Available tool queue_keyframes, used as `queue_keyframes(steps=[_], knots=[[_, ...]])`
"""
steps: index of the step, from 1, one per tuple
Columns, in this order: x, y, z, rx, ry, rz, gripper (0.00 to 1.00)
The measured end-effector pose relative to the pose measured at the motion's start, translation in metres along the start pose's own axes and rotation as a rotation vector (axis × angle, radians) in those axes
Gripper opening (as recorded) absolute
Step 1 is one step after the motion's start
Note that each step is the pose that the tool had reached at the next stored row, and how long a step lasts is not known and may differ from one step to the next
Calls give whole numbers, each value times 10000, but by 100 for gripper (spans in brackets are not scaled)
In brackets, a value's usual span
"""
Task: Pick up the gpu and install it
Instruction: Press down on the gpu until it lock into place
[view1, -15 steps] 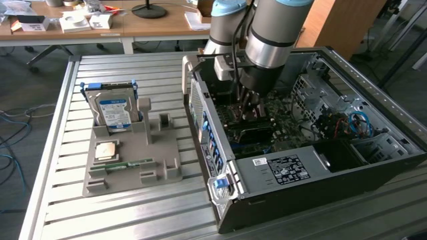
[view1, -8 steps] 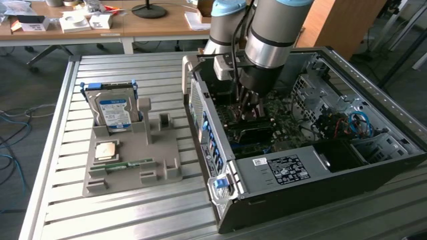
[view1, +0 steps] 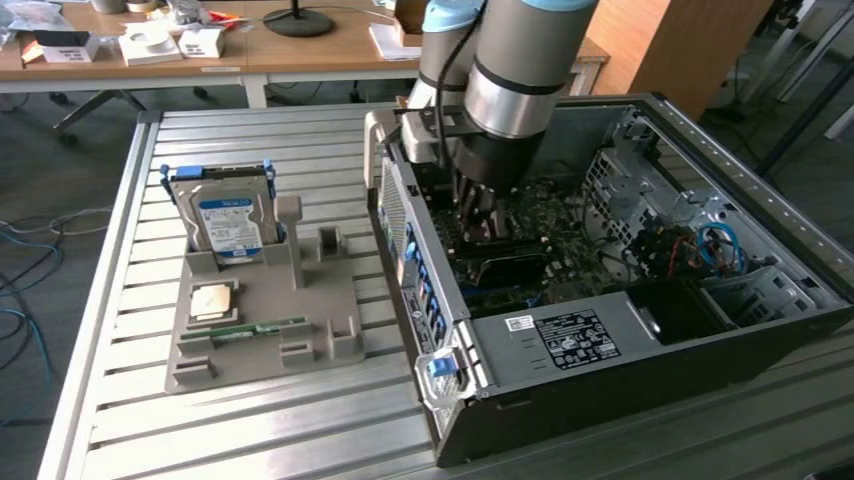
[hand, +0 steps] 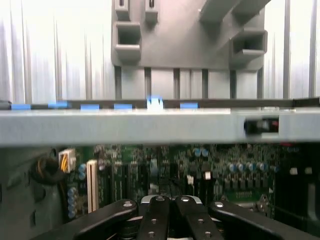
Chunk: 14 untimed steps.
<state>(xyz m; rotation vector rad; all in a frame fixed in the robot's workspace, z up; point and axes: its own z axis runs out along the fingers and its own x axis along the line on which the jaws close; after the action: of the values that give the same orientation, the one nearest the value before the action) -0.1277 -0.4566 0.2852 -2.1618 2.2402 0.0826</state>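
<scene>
The gripper (view1: 470, 212) is seen lowered into the open computer case (view1: 747, 300) at the centre of the exterior view, its jaws clenched tight; the gpu is not pinched between them, and the card cannot be made out. In the wrist view the gripper (hand: 170, 202) is held over the green motherboard (hand: 225, 165). At left, a grey holder (view1: 334, 335) carries the hard drive (view1: 227, 225) and a memory stick (view1: 254, 331).

We find no legible text; labels on the hard drive (view1: 227, 225) and computer case (view1: 567, 337) remain unreadable.
</scene>
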Motion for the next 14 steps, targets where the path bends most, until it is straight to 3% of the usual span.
queue_keyframes(steps=[8,14], knots=[[6,170,3,-1,0,7,10],[7,197,4,1,-1,16,10]])
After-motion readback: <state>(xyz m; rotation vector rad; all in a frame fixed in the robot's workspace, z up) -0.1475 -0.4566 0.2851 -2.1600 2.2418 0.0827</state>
